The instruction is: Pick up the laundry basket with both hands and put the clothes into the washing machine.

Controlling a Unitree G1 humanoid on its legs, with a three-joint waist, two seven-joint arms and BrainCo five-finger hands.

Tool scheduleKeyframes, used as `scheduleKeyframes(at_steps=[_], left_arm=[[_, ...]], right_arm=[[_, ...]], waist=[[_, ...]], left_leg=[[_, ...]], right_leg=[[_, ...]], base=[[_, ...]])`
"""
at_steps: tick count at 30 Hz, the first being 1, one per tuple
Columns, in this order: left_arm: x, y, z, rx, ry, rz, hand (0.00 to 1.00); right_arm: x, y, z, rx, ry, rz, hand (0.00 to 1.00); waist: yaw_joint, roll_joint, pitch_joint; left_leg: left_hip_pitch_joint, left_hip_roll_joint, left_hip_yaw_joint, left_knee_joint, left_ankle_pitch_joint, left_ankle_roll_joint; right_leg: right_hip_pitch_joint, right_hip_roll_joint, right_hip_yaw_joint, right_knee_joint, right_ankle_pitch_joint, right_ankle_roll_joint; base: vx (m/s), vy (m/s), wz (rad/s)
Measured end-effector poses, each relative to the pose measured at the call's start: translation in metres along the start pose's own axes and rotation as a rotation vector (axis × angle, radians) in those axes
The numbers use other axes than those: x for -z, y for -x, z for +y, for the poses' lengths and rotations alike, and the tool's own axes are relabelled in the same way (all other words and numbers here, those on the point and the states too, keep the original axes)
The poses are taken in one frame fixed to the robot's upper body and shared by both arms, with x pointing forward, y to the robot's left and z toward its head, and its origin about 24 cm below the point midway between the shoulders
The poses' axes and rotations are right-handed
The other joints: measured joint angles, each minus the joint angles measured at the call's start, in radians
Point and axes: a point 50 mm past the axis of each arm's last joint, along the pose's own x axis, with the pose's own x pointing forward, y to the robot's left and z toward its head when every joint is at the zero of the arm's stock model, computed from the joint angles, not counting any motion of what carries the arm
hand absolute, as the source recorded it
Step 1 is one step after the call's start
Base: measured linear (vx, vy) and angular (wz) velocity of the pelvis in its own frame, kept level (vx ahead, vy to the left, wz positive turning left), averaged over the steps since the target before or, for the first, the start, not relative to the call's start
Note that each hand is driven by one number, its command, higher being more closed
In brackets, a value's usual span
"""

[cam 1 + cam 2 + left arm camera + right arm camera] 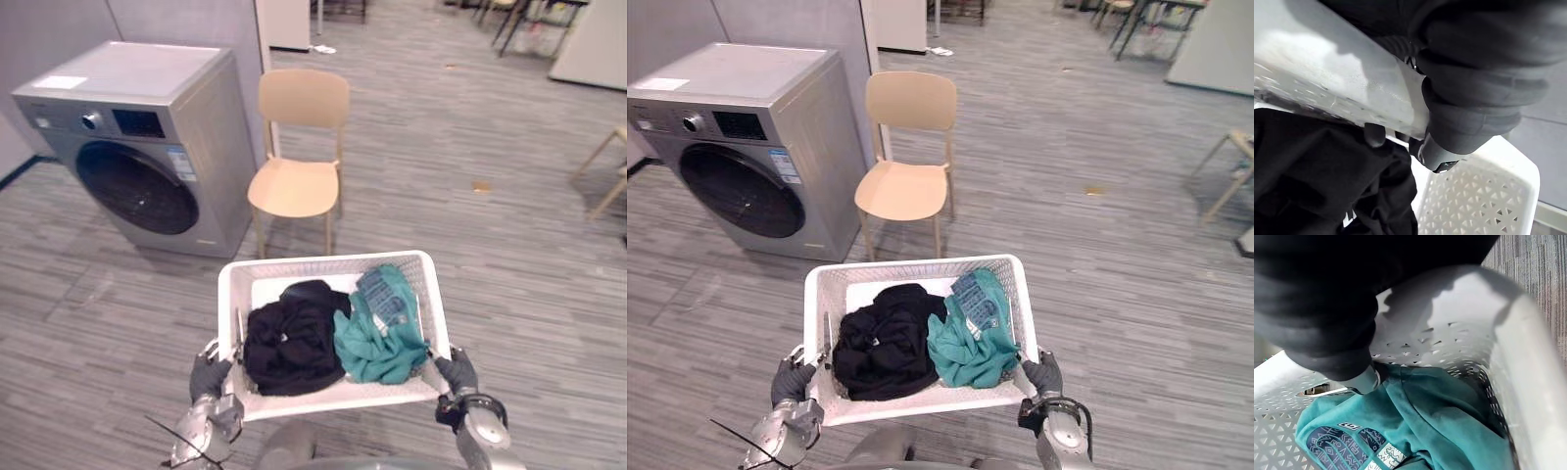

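I hold a white perforated laundry basket (323,262) low in front of me, above the floor. My left hand (209,374) grips its left near corner, fingers curled over the rim (1327,73). My right hand (458,372) grips the right near corner the same way. Inside lie a black garment (292,338) on the left and a teal garment (377,333) with a printed patch on the right, also seen close up as the teal garment (1415,431). The silver washing machine (137,147) stands at the far left, its round dark door (137,186) closed.
A beige chair (297,186) stands right of the washing machine, just beyond the basket. Grey plank floor stretches ahead and to the right. More chair legs and furniture show at the far right edge (607,166) and back.
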Motion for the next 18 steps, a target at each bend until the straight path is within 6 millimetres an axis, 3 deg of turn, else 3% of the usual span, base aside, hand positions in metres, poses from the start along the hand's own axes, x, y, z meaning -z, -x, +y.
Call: scheduleKeyframes(at_steps=[1, 2, 4, 6, 7, 8, 9, 10, 11, 12, 14, 16, 17, 18], left_arm=[[0.001, 0.000, 0.000, 0.000, 0.000, 0.004, 1.00], [0.002, 0.000, -0.001, 0.000, 0.003, 0.006, 1.00], [0.005, 0.002, 0.000, -0.025, 0.036, 0.009, 1.00], [0.008, 0.006, 0.000, -0.039, 0.055, 0.007, 1.00], [0.009, 0.008, 0.002, -0.045, 0.052, 0.011, 1.00], [0.009, 0.009, 0.005, -0.051, 0.043, 0.016, 1.00], [0.008, 0.010, 0.010, -0.056, 0.023, 0.015, 1.00], [0.005, 0.009, 0.009, -0.048, 0.017, 0.003, 1.00], [-0.003, 0.005, 0.005, -0.026, 0.007, -0.025, 1.00], [-0.010, 0.002, 0.004, -0.009, -0.011, -0.048, 1.00], [-0.016, 0.001, 0.003, 0.004, -0.018, -0.069, 1.00], [-0.022, -0.003, -0.004, 0.037, -0.032, -0.094, 1.00], [-0.027, -0.006, -0.009, 0.065, -0.059, -0.112, 1.00], [-0.031, -0.008, -0.015, 0.090, -0.070, -0.127, 1.00]], right_arm=[[0.002, -0.003, -0.002, 0.002, 0.008, 0.012, 1.00], [0.002, -0.005, -0.002, -0.001, 0.014, 0.016, 1.00], [-0.007, -0.012, 0.000, -0.019, 0.036, -0.008, 1.00], [-0.012, -0.014, 0.001, -0.028, 0.050, -0.021, 1.00], [-0.008, -0.014, 0.002, -0.030, 0.048, -0.007, 1.00], [-0.005, -0.014, 0.004, -0.035, 0.050, 0.005, 1.00], [0.000, -0.013, 0.009, -0.044, 0.042, 0.025, 1.00], [-0.001, -0.014, 0.009, -0.047, 0.046, 0.021, 1.00], [-0.002, -0.013, 0.009, -0.049, 0.041, 0.017, 1.00], [-0.001, -0.013, 0.011, -0.050, 0.027, 0.017, 1.00], [-0.002, -0.011, 0.011, -0.049, 0.004, -0.001, 1.00], [0.000, -0.007, 0.009, -0.032, -0.020, -0.004, 1.00], [-0.001, -0.003, 0.005, -0.017, -0.042, -0.013, 1.00], [-0.001, 0.000, 0.002, -0.001, -0.063, -0.018, 1.00]], waist=[[0.007, 0.004, 0.000], [0.007, 0.004, -0.001], [0.013, 0.009, -0.007], [0.027, 0.019, -0.018], [0.041, 0.005, -0.023], [0.044, -0.003, -0.045], [0.041, -0.055, -0.089], [0.035, -0.059, -0.092], [0.030, -0.060, -0.091], [0.027, -0.060, -0.090], [-0.002, -0.055, -0.080], [-0.034, -0.037, -0.063], [-0.059, -0.027, -0.060], [-0.074, -0.032, -0.059]], left_leg=[[-0.067, -0.002, 0.032, -0.056, -0.072, 0.007], [-0.089, -0.004, 0.044, -0.130, -0.095, 0.012], [-0.097, -0.002, 0.037, -0.597, -0.089, 0.008], [-0.056, 0.001, -0.003, -0.846, -0.066, -0.018], [-0.027, -0.004, 0.027, -0.851, 0.036, 0.009], [-0.003, -0.011, 0.061, -0.854, 0.096, 0.034], [0.003, -0.044, 0.121, -0.824, 0.074, 0.075], [0.005, -0.051, 0.131, -0.794, 0.057, 0.098], [0.030, -0.061, 0.139, -0.749, 0.030, 0.122], [0.103, -0.060, 0.138, -0.772, -0.003, 0.140], [0.227, -0.081, 0.127, -0.814, -0.041, 0.172], [0.336, -0.088, 0.087, -0.840, -0.079, 0.203], [0.371, -0.087, 0.028, -0.851, -0.108, 0.204], [0.386, -0.087, -0.010, -0.855, -0.126, 0.203]], right_leg=[[0.015, -0.005, -0.001, -0.022, -0.011, -0.005], [0.025, -0.008, 0.000, -0.040, -0.012, -0.006], [0.076, -0.013, 0.014, -0.115, -0.019, 0.006], [0.131, -0.016, 0.037, -0.139, -0.040, 0.051], [0.196, -0.043, 0.063, -0.151, -0.055, 0.080], [0.211, -0.060, 0.088, -0.150, -0.063, 0.095], [0.202, -0.115, 0.132, -0.116, -0.053, 0.125], [0.193, -0.121, 0.146, -0.073, -0.035, 0.141], [0.154, -0.115, 0.156, 0.079, 0.022, 0.136], [0.069, -0.111, 0.158, 0.318, 0.134, 0.097], [-0.030, -0.128, 0.152, 0.620, 0.185, 0.040], [-0.106, -0.056, 0.184, 0.770, 0.141, 0.030], [-0.168, 0.010, 0.175, 0.789, 0.091, 0.044], [-0.216, 0.037, 0.153, 0.751, 0.053, 0.050]], base=[[0.30, -0.146, -0.06], [0.34, -0.117, 0.05], [0.41, -0.044, -0.15], [0.62, 0.109, -0.51], [0.62, 0.165, -0.66], [0.67, 0.201, -0.52], [0.43, 0.101, -0.33], [0.81, 0.223, -0.21], [0.74, 0.208, -0.24], [0.70, 0.214, -0.18], [0.51, 0.155, 0.05], [0.43, 0.114, 0.50], [0.30, 0.012, 0.92], [0.35, -0.028, 1.13]])
